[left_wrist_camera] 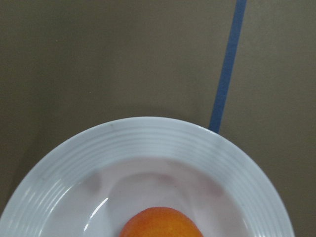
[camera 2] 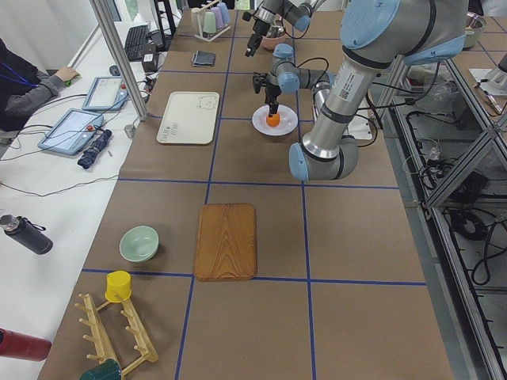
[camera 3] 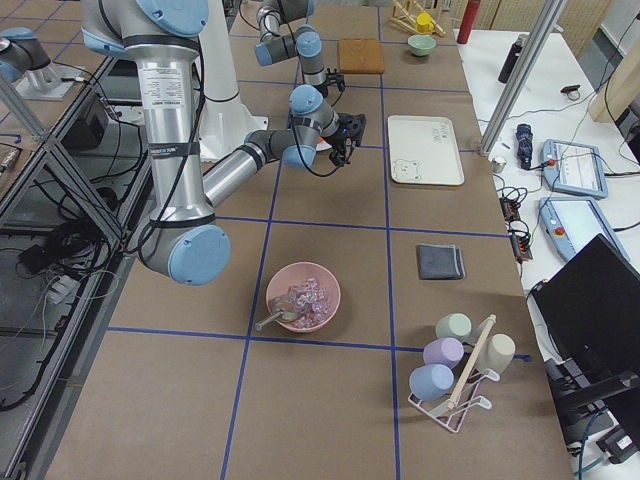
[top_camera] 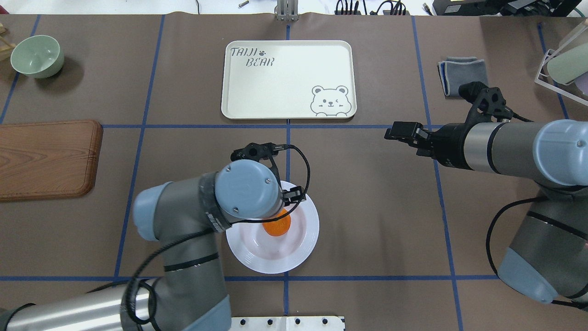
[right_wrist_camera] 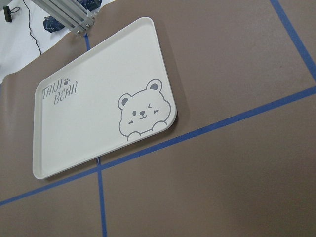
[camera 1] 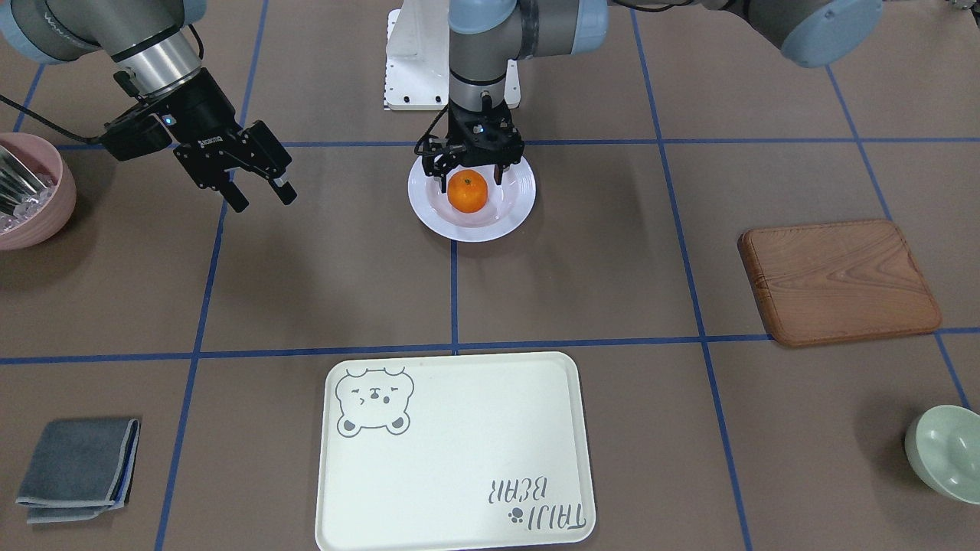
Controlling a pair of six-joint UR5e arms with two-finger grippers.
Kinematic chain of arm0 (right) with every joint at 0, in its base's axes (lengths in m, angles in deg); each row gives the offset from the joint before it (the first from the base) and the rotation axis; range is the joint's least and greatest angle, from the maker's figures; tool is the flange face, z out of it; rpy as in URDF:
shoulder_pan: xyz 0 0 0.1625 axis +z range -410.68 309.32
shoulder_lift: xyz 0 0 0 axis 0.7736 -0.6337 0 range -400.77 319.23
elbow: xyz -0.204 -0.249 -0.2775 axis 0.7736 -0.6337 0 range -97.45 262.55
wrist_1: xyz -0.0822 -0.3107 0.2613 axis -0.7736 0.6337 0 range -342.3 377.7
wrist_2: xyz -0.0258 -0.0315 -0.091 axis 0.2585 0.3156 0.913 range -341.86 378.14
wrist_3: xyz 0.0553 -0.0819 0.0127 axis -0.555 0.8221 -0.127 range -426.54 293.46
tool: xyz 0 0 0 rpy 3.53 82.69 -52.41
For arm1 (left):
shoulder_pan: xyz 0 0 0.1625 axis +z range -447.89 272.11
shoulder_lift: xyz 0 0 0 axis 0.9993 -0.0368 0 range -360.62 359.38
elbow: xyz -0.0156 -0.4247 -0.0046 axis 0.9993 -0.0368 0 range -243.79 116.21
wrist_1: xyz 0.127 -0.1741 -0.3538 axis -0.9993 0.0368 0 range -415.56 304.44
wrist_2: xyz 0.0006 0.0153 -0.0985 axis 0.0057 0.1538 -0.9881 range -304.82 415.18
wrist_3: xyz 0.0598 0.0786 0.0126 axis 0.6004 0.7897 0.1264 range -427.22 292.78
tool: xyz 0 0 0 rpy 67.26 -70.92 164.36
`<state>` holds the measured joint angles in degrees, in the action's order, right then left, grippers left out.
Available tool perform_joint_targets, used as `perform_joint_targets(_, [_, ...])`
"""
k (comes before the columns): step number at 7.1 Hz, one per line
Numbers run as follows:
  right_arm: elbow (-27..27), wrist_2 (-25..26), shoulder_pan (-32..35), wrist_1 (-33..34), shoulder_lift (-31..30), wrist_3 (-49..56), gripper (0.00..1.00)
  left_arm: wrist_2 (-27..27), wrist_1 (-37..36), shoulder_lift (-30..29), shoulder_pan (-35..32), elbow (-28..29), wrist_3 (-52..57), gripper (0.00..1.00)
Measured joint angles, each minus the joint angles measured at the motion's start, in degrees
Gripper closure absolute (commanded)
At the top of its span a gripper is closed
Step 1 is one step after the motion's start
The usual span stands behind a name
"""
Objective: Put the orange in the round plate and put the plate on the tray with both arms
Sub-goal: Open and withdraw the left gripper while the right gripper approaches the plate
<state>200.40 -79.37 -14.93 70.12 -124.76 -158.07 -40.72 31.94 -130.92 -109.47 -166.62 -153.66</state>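
Observation:
The orange [camera 1: 468, 191] lies in the middle of the round white plate [camera 1: 429, 216], which stands on the table near the robot's base. My left gripper [camera 1: 471, 182] hangs straight down over the plate, open, one finger on each side of the orange and apart from it. In the left wrist view the plate's ridged rim [left_wrist_camera: 148, 143] and the top of the orange [left_wrist_camera: 160, 224] show. The cream bear tray [camera 1: 459, 428] lies bare at the far side of the table. My right gripper [camera 1: 262, 197] hovers open and holds nothing, off to the plate's side and above the table.
A brown wooden board [camera 1: 838, 279] and a pale green bowl [camera 1: 945, 451] lie on my left side. A pink bowl [camera 1: 34, 191] with utensils and a folded grey cloth [camera 1: 80, 467] are on my right. A cup rack [top_camera: 562, 69] stands at the far right edge.

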Motion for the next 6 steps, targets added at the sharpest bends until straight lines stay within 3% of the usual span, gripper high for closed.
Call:
perform_joint_targets(3, [0.20,12.33,-9.89,-3.09,-0.04,-12.57,0.02,-10.95,-4.90,7.74,-13.82,-7.92,15.08,0.02])
perform_joint_targets(6, [0.49,29.62,-24.83,-3.28,-0.07,-23.86,0.04,-15.35,-4.99,18.10,-26.67,-9.71,33.09,0.02])
